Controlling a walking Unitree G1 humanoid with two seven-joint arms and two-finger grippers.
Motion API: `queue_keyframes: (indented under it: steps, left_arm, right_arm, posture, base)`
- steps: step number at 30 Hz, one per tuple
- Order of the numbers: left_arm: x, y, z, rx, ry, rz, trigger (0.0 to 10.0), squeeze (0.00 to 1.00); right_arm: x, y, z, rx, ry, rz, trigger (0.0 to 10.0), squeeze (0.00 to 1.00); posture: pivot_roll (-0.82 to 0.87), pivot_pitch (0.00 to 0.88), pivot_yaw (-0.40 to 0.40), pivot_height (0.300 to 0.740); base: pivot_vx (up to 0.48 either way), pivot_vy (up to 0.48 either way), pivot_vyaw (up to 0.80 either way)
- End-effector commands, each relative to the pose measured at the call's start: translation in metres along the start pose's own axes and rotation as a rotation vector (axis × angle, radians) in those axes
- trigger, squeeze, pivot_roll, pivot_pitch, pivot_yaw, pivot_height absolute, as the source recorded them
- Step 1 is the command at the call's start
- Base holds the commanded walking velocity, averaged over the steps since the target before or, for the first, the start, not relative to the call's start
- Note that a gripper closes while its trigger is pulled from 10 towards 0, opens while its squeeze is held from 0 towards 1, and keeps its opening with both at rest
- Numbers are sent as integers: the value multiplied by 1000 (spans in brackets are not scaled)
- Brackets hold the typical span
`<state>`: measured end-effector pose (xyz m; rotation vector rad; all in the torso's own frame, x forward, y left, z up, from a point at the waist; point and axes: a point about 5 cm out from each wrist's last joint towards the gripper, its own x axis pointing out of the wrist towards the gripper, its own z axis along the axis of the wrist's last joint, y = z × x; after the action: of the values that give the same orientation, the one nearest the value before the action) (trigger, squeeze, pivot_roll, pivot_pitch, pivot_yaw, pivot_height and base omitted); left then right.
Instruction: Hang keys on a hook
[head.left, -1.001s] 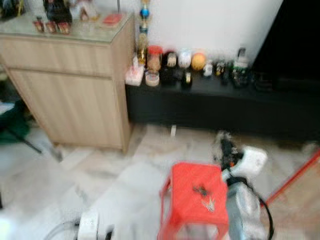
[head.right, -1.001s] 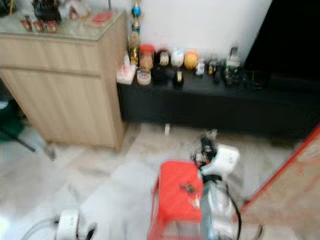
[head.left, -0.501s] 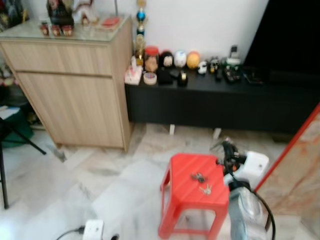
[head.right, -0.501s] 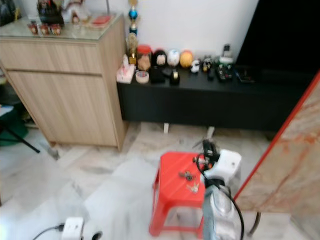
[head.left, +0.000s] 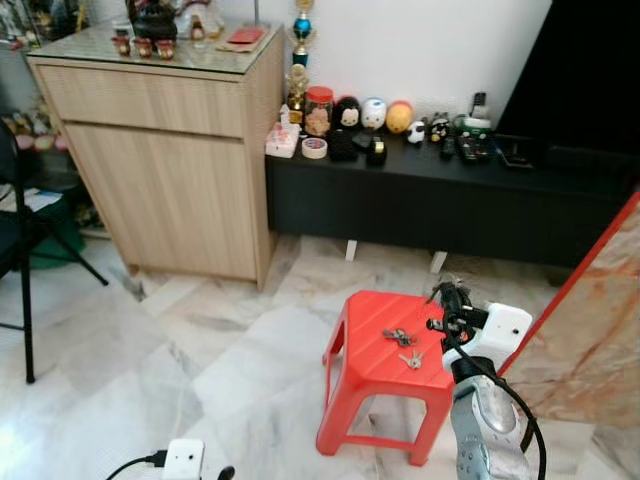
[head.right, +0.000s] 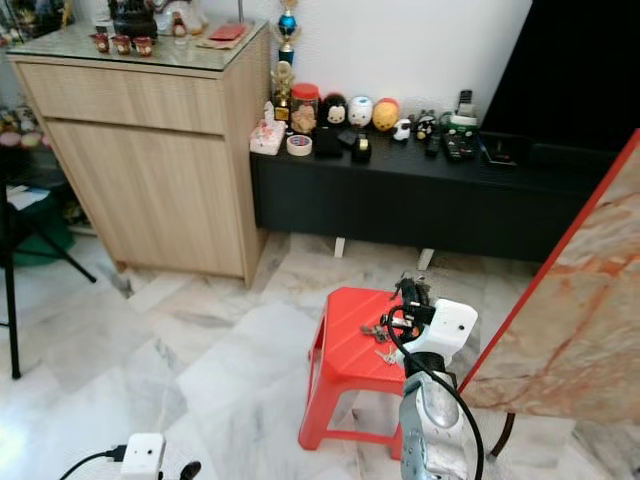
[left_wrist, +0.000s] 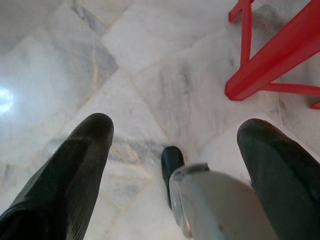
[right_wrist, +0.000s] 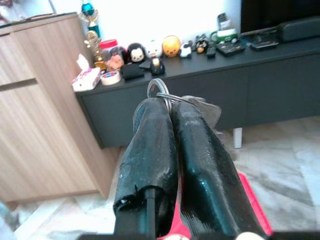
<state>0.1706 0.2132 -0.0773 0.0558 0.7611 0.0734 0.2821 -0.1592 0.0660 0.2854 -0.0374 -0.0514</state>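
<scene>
Our right gripper (right_wrist: 172, 107) is closed, its two black fingers pressed together on a key ring (right_wrist: 159, 89) with metal keys behind the tips. In the head views the right gripper is raised over the far right corner of the red stool (head.left: 370, 345). A second bunch of keys (head.left: 403, 342) lies loose on the stool seat, near the gripper but apart from it.

We judge that the keys are picked up and must now be carried to a hook. We cannot find any hook in these pictures, so this is our first risk: we may walk the wrong way. The second risk is the hold itself. The ring is caught only at the very tips of the fingers, so a swing while we walk could make it slip out and fall on the marble floor (head.left: 200, 350).

The right wrist view shows the ring between the fingers clearly, which the head views cannot, because there the gripper is small and dark. The head views show the stool and the loose keys. The left wrist view shows our left gripper (left_wrist: 180, 165) hanging over the floor beside the stool leg, fingers spread wide and holding nothing.
</scene>
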Motion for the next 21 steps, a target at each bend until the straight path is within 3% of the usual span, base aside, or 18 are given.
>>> queue_keyframes:
  steps: [1,5,10,14,15,16,18,21]
  left_arm:
    - [0,-4,-1,-8,11,-9,10000,0]
    - [1,-5,-1,-9,15,-9,10000,0]
    - [1,-4,-1,-11,17,-5,10000,0]
    - [2,-3,1,-16,18,-4,10000,0]
    - [2,-2,1,-17,18,-2,10000,0]
    - [2,-2,1,-17,18,-2,10000,0]
    - [2,0,2,-19,19,4,10000,0]
    - [2,2,3,-20,19,6,10000,0]
  right_arm:
    - [3,-2,4,-5,-11,-8,10000,0]
    - [2,-13,-9,-47,63,-46,10000,0]
    - [-4,-39,-39,-108,258,-180,10000,0]
    - [-26,-50,-73,-185,465,-173,10000,0]
    - [-38,-54,-86,-169,543,-187,10000,0]
    - [-38,-54,-86,-169,543,-187,10000,0]
    - [-61,-62,-105,-157,668,-232,10000,0]
    - [-82,-66,-119,-117,759,-273,10000,0]
  posture:
    - [-16,0,-90,740]
    - [-15,0,-91,740]
    - [-13,0,-87,740]
    - [-14,0,-80,740]
    - [-12,0,-79,740]
    - [-12,0,-79,740]
    - [0,0,-75,740]
    - [-4,0,-67,740]
  base:
    - [0,0,0]
    - [0,0,0]
    - [0,0,0]
    - [0,0,0]
    - [0,0,0]
    - [0,0,0]
    - [0,0,0]
    - [0,0,0]
